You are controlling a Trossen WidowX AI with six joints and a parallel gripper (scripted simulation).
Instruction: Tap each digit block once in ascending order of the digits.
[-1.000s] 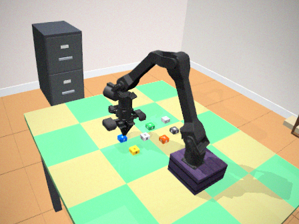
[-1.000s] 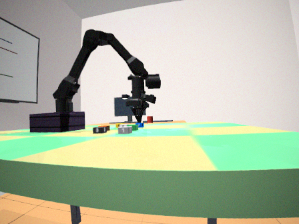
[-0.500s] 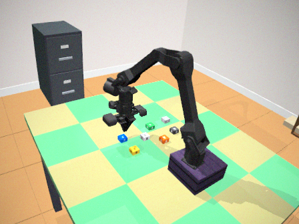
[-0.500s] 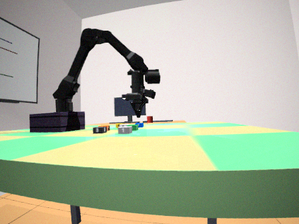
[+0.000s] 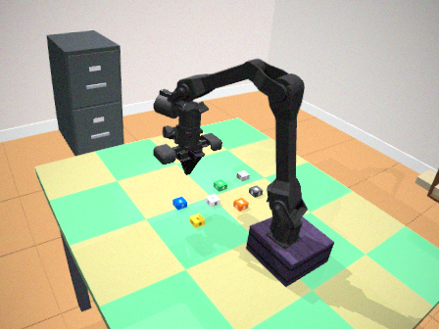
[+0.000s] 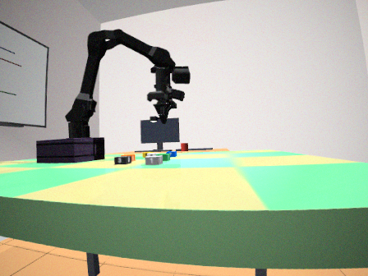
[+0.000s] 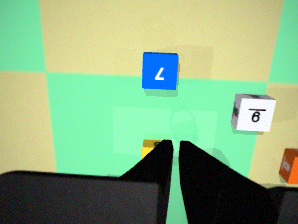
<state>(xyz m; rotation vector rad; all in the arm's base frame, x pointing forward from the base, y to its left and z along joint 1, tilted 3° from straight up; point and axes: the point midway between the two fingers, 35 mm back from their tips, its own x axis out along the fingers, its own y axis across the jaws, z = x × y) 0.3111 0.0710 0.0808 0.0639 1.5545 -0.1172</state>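
Note:
My gripper (image 5: 188, 172) (image 6: 164, 121) (image 7: 174, 148) is shut and empty, high above the table. The blue block (image 5: 179, 203) (image 6: 172, 154) (image 7: 160, 71) shows an upside-down 7 in the wrist view. The white block (image 5: 213, 200) (image 7: 254, 114) shows a barred 6 or 9; I cannot tell which. The yellow block (image 5: 197, 221) (image 7: 149, 149) is partly hidden by the fingers in the wrist view. The orange block (image 5: 240, 204) (image 7: 292, 166), green block (image 5: 220, 185) (image 6: 165, 157), grey block (image 5: 243, 175) (image 6: 154, 160) and black block (image 5: 255, 191) (image 6: 122, 160) stand apart; their digits are unclear.
The arm's dark purple base (image 5: 291, 247) (image 6: 70, 150) stands near the orange and black blocks. A monitor (image 6: 160, 131) and a red cylinder (image 6: 184, 147) show behind the table in the exterior view. A filing cabinet (image 5: 88, 93) stands on the floor beyond the table.

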